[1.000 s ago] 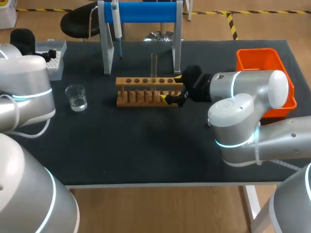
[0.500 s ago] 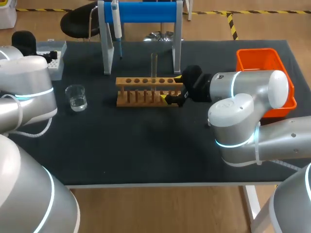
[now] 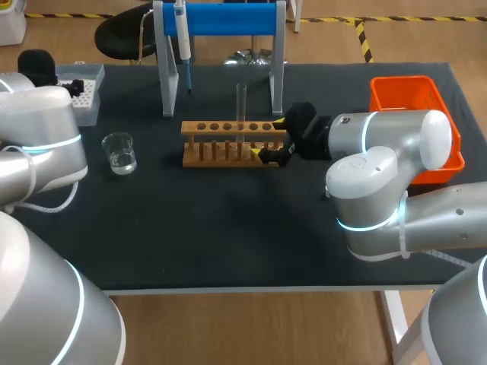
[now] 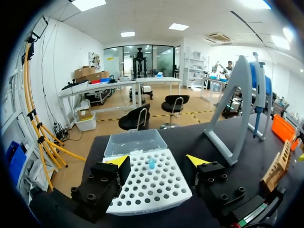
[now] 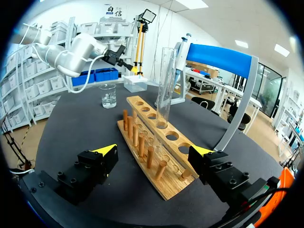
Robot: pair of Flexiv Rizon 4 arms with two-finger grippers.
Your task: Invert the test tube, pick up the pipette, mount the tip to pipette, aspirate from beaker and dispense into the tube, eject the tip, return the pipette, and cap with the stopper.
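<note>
Clear glass test tube (image 3: 241, 103) upright in a slotted wooden rack (image 3: 221, 144).
Right gripper (image 3: 267, 138), fingers apart, at the rack's three o'clock; left gripper (image 4: 157, 160), fingers apart, over perforated tip box (image 4: 156, 190).

a lab, shown by the tube rack (image 3: 228, 144), beaker (image 3: 119, 152) and pipette (image 3: 183, 38).

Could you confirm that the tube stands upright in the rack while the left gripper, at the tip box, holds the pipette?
Not quite: the left gripper is open and holds nothing; the pipette hangs on the stand, as the left wrist and head views show. The tube does stand upright in the rack, and that gripper is at the tip box.
</note>
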